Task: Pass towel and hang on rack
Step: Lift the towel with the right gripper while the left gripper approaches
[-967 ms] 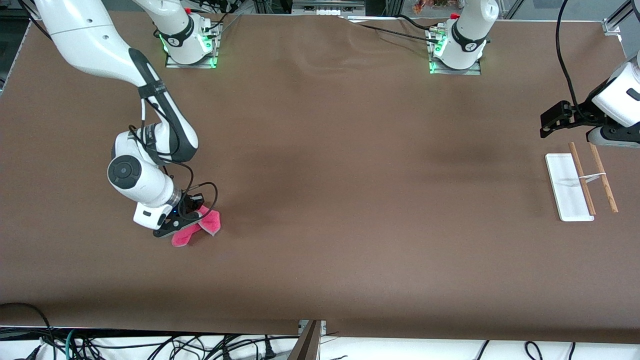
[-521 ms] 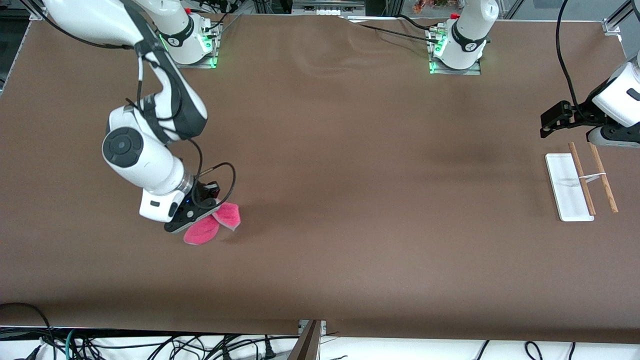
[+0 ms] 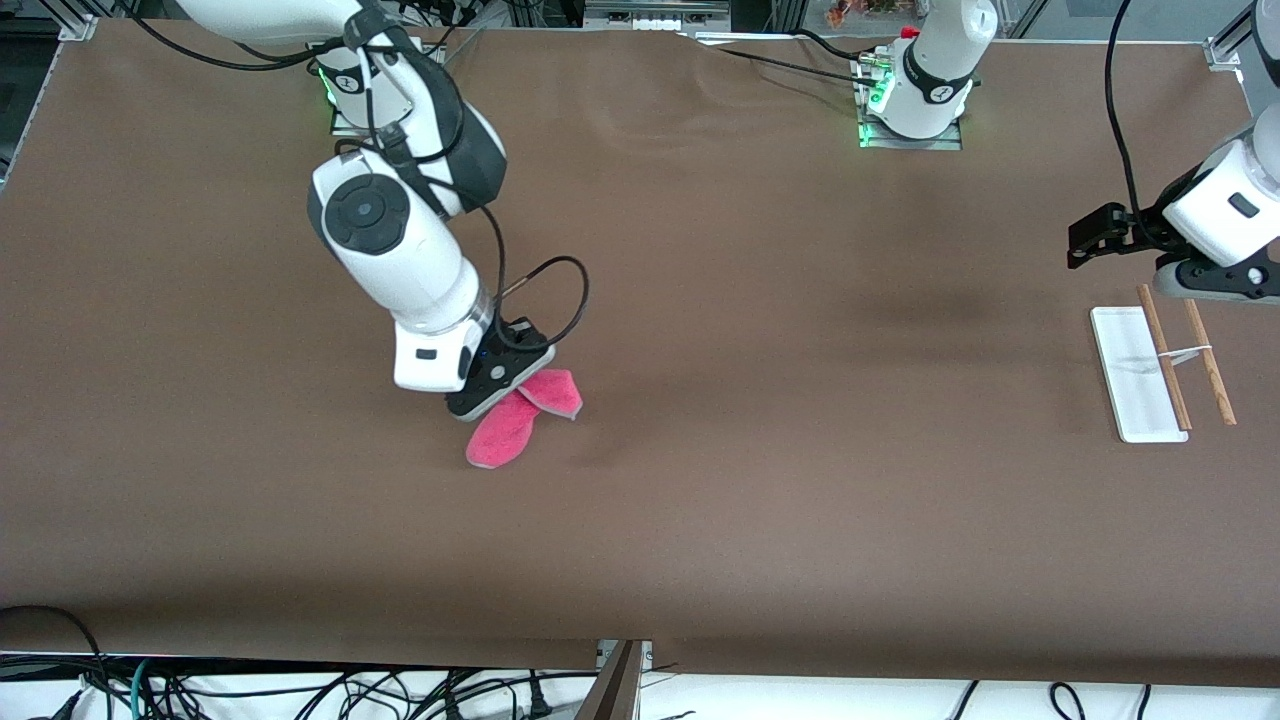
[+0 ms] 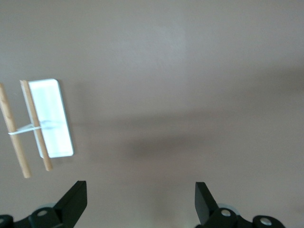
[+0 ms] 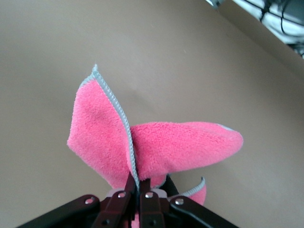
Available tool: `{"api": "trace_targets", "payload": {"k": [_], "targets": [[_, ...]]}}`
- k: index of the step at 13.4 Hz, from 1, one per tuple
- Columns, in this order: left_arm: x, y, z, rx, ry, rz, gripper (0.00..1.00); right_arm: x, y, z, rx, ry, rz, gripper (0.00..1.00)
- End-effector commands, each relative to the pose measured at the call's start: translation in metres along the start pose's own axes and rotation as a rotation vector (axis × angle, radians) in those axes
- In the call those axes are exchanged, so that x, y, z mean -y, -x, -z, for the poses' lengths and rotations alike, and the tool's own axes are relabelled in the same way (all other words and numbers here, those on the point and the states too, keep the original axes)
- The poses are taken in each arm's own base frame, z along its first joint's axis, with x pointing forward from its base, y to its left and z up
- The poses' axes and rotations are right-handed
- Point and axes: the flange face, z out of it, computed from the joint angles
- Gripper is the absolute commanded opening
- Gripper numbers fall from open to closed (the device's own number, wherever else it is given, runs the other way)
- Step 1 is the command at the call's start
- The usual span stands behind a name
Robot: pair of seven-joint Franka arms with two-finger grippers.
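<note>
The pink towel (image 3: 512, 418) with grey edging hangs in folds from my right gripper (image 3: 503, 388), lifted over the table between the right arm's end and the middle. In the right wrist view the right gripper (image 5: 139, 183) is shut on a pinched fold of the towel (image 5: 161, 145). The rack (image 3: 1166, 358) stands at the left arm's end: a white base with two wooden rods joined by a white crosspiece. My left gripper (image 3: 1088, 240) hovers open over bare table beside the rack, nothing between its fingers. From the left wrist, the left gripper (image 4: 140, 194) and the rack (image 4: 47, 118) both show.
The brown table cover (image 3: 760, 450) stretches wide between the two arms. Cables trail from the arm bases along the table's edge by the robots. A dark post (image 3: 612, 685) stands at the table's edge nearest the front camera.
My right arm has carried the towel toward the table's middle and toward the robots' bases. The left gripper has shifted slightly by the rack and stays open.
</note>
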Motion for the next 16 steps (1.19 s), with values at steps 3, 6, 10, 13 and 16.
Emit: {"api": "trace_targets", "payload": {"k": [3,6,10,13,16], "targets": [[-0.028,-0.02,-0.021,0.048,0.178,-0.186,1.0,0.063,-0.035,0.022,-0.08,0.011,0.025,0.0],[-0.041,-0.033,-0.029,0.008,0.368,-0.361,1.0,0.113,-0.04,0.02,-0.091,0.088,0.112,0.0],[-0.063,-0.05,-0.06,-0.046,0.54,-0.65,1.0,0.167,-0.046,0.007,-0.133,0.148,0.091,0.0],[-0.081,-0.074,-0.107,-0.116,0.736,-0.846,1.0,0.191,-0.055,0.009,-0.185,0.124,0.102,0.0],[-0.102,-0.095,-0.138,-0.306,0.857,-1.073,1.0,0.212,-0.055,0.011,-0.196,0.113,0.089,0.0]]}}
